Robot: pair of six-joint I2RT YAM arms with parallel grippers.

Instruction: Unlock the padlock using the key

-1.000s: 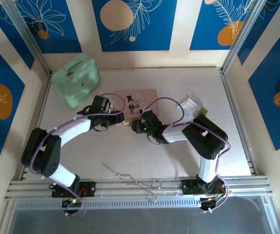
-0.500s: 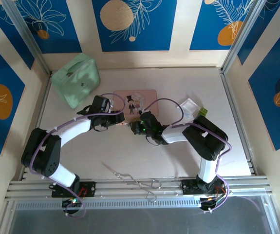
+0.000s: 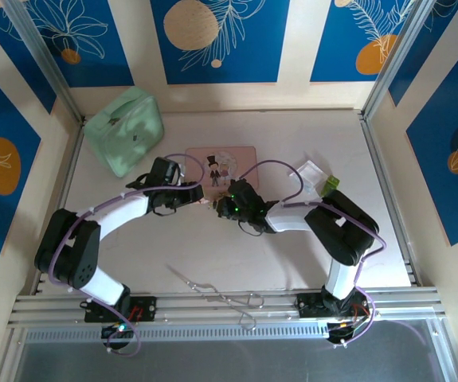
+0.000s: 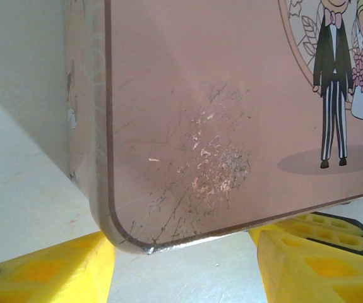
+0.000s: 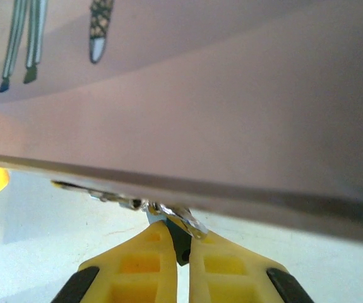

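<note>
Two arms meet at the near edge of the pink tin point(image 3: 221, 165), mid-worktop point(image 3: 213, 247). Right tool point(image 5: 180, 235): narrow, its yellow fingers point(image 5: 149, 259) nearly together, pinching the padlock point(image 5: 178, 221) at the very tips. The padlock reads as a small silvery bit of metal with a dark part down in the gap and a bluish edge on its left. It sits just under the tin's lower rim, close to or touching it; can't tell which. A thin metal sliver point(image 5: 86, 188) runs out to the left of the padlock along the rim, too blurred to name. Left tool point(image 4: 184, 265): wide, with one yellow finger point(image 4: 42, 271) low on the left and the other low on the right, nothing between them but bare worktop. The tin's rounded, scratched corner sits just beyond the gap. In the top view the left tool point(image 3: 195, 193) and right tool point(image 3: 225, 205) face each other at the tin's near edge, close together, left one at the near-left corner. The tin lies flat, with a cartoon bride and groom on the lid. Mint-green case point(image 3: 125, 131) far left, well apart from the tin. A bent wire tool point(image 3: 213, 288) lies by the front rail, well apart from both tools. A white item point(image 3: 312, 173) sits right of the tin.
</note>
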